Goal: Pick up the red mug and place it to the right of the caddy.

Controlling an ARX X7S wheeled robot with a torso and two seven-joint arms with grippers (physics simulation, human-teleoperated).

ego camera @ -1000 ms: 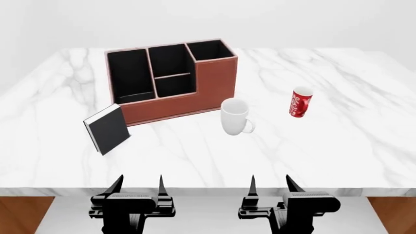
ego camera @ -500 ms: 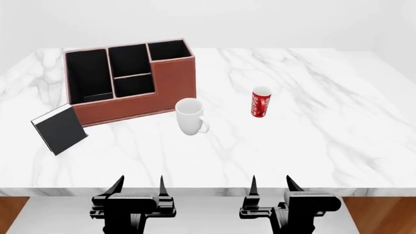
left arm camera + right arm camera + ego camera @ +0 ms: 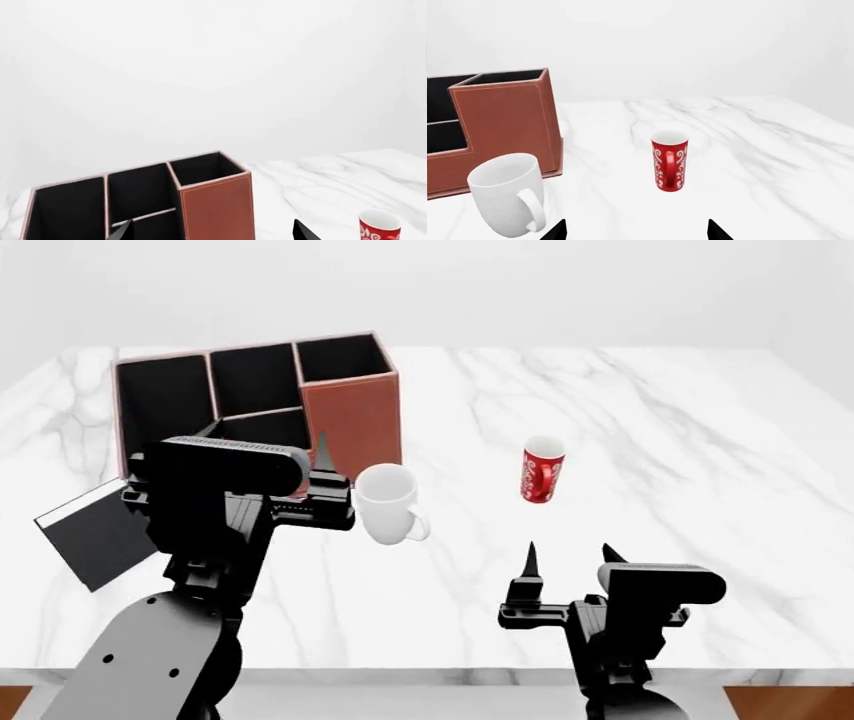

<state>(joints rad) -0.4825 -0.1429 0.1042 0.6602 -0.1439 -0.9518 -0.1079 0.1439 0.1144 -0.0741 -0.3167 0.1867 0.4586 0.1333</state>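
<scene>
The red mug stands upright on the marble table, right of the caddy with a gap between them. It also shows in the right wrist view and in the left wrist view. The reddish-brown caddy has black compartments. My left gripper is open and empty, raised in front of the caddy. My right gripper is open and empty, low over the table, well short of the red mug.
A white mug stands between the caddy and the red mug, closer to the caddy's front right corner. A thin black book leans at the caddy's left front. The table's front edge runs below the grippers.
Both arms have risen from below the table edge to over the table. The left gripper is now high in front of the caddy. The head view has shifted slightly.
</scene>
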